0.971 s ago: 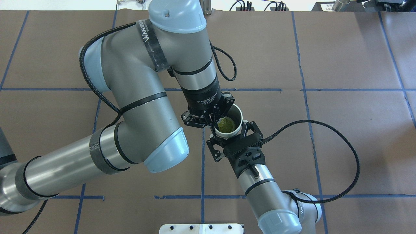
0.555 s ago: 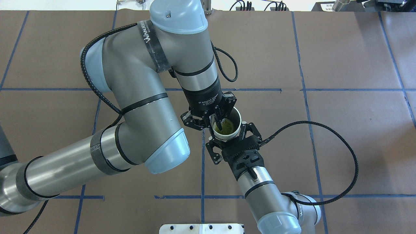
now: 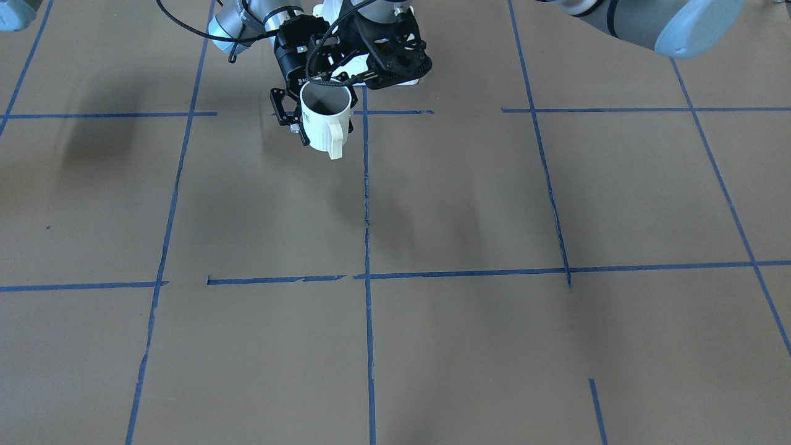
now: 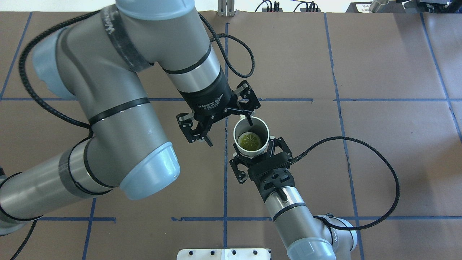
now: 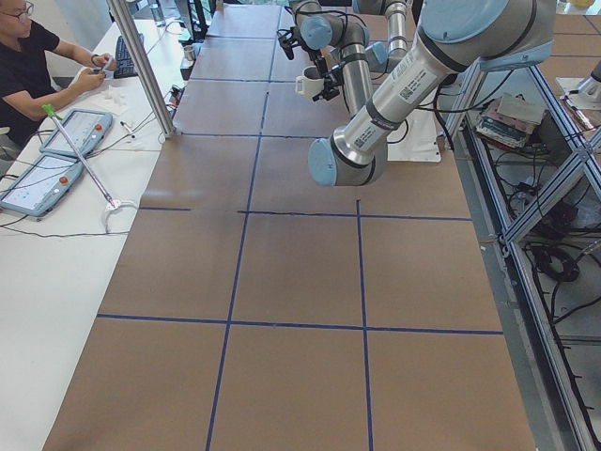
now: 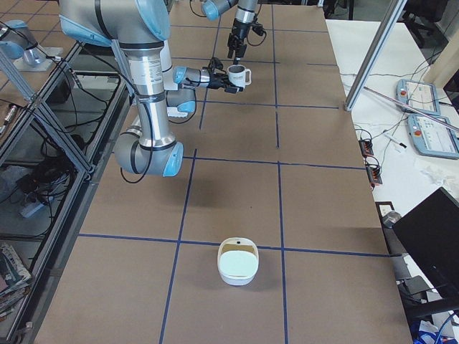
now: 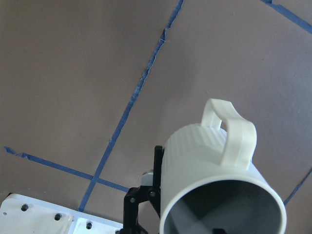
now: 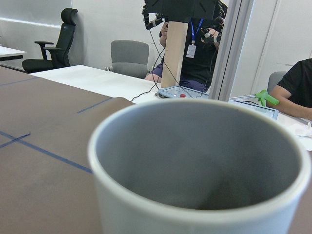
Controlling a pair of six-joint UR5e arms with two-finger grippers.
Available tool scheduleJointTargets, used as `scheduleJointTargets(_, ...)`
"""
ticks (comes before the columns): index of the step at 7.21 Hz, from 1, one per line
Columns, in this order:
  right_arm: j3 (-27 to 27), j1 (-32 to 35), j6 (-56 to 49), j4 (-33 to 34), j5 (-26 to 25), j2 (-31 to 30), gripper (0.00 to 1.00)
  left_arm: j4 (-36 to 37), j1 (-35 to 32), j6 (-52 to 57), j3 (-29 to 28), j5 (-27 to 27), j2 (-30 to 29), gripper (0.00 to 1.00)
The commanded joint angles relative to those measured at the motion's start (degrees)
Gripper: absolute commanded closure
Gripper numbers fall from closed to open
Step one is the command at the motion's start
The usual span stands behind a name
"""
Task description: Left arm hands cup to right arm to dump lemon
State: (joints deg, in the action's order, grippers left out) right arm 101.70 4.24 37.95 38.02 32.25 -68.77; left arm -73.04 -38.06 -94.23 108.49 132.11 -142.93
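Now, at the frame's left, the left arm has swung up and back since a moment ago. The left end effector, then closed on the rim, hangs released at centre, with one fingertip overlapping the far rim. Just right of it, the cup with the lemon inside stays clear of the table, grasped by the right end effector, whose braided cable loops off rightward.
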Motion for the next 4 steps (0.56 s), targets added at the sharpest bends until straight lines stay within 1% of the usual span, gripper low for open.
scheduleJointTargets(1,-0.10,1.98,0.45,-4.60,-1.66,-3.10,0.91,0.01,-2.80,0.10,1.89,-0.01,1.86,0.00)
scheduleJointTargets(2,0.42,3.65,1.76,-5.06,-1.66,-6.78,0.97,0.01,-3.24,0.18,3.11,-0.01,3.52,0.00)
scheduleJointTargets(3,1.12,5.76,6.82,-5.15,-1.31,-11.25,0.98,0.01,-3.51,0.27,3.56,-0.10,4.93,0.00)
scheduleJointTargets(4,2.00,6.99,9.22,-5.24,-0.87,-14.43,0.98,0.01,-3.51,0.36,3.57,-0.62,5.21,0.00)
